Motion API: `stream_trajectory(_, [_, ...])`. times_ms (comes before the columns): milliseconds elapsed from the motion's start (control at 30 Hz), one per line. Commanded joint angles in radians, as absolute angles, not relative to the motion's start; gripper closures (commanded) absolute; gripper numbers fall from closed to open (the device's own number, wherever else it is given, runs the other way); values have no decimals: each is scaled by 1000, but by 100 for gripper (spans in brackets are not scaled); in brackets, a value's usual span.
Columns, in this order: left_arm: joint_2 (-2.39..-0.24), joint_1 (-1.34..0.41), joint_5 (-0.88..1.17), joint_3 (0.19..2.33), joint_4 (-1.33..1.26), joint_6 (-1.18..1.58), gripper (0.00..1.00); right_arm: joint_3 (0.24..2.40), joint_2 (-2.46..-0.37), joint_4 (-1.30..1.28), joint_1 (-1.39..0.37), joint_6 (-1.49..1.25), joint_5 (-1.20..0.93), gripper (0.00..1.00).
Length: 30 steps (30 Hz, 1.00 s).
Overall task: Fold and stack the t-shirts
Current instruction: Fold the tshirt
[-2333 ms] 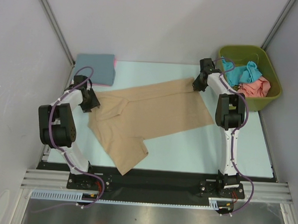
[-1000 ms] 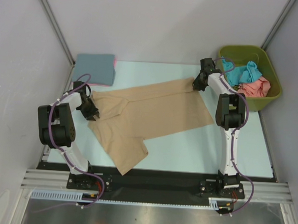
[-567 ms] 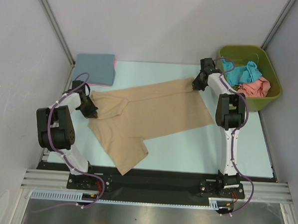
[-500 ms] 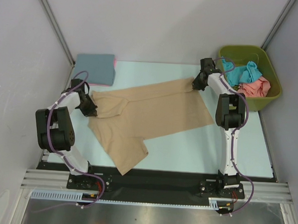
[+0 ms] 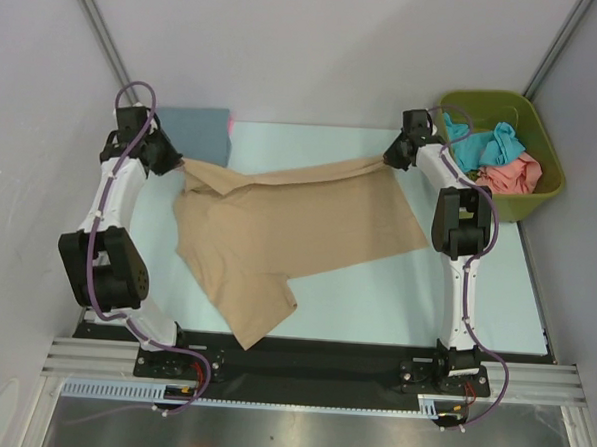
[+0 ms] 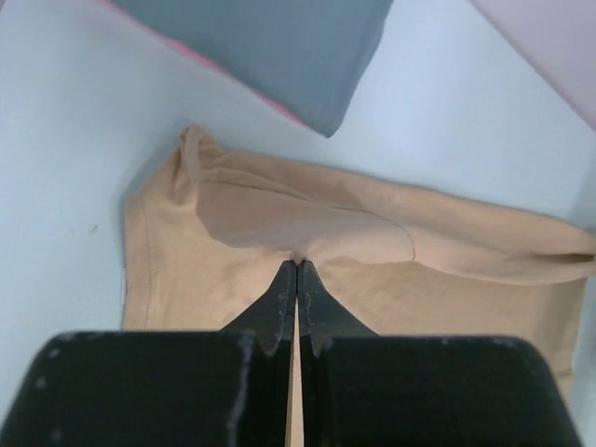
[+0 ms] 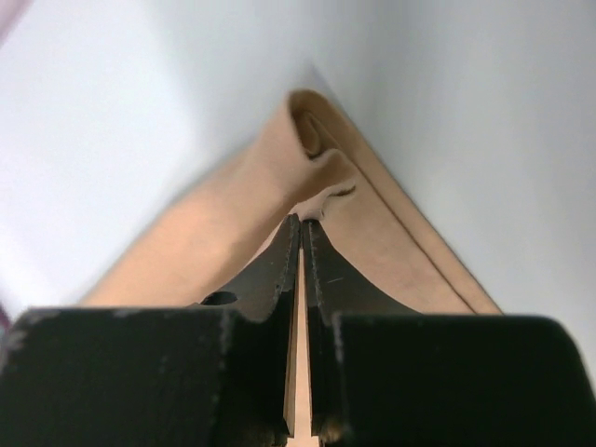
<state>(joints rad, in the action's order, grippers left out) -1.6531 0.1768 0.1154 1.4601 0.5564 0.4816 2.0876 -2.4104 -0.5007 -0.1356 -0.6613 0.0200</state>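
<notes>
The left gripper [image 6: 297, 264] is clenched on a pinch of the tan t-shirt [image 5: 279, 222], its jaws pressed together with a nub of cloth at their tips; a second ago they stood apart over the shirt's left edge, so this grasp is fresh. The right gripper [image 7: 300, 222] is likewise clamped, on the shirt's far right corner where the hem rolls into a small curl; it has kept that hold throughout and has barely shifted.

Since closing, the left arm has swung from the cloth's left side up to the far-left corner of the table [image 5: 475, 293], carrying its pinch along; the shirt's far edge is now drawn between the two grippers and looks raised off the surface, while the body and the near sleeve lie on the table. The left gripper sits just beside the folded slate blue t-shirt [image 5: 205, 129], which rests on a pink t-shirt [image 5: 230, 127] showing only as an edge; the teal t-shirt [image 5: 483, 145] and the salmon t-shirt [image 5: 509, 176] lie bundled in the olive-green bin [image 5: 540, 201] at far right.

With both far corners held and the edge taut, the tan shirt seems ready to be spread or folded; no fold in it looks made yet, so most of the task is left.
</notes>
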Motion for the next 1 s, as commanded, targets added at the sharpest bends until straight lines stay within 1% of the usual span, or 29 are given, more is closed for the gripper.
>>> stream_trajectory(0, [-1637, 179, 166, 1534, 493, 492, 99, 2141, -2336, -411, -126, -684, 9, 96])
stream_trajectory(267, [-1686, 193, 160, 1643, 448, 497, 100, 2186, -2370, -322, -112, -706, -110, 96])
stream_trajectory(667, [-1807, 207, 149, 1845, 460, 491, 100, 2301, -2451, -302, -97, -761, -150, 96])
stream_trajectory(800, [-1825, 207, 170, 1862, 468, 486, 100, 2303, -2451, -311, -95, -764, -156, 96])
stream_trajectory(967, [-1816, 206, 187, 1832, 498, 483, 100, 2290, -2444, -356, -86, -770, -161, 96])
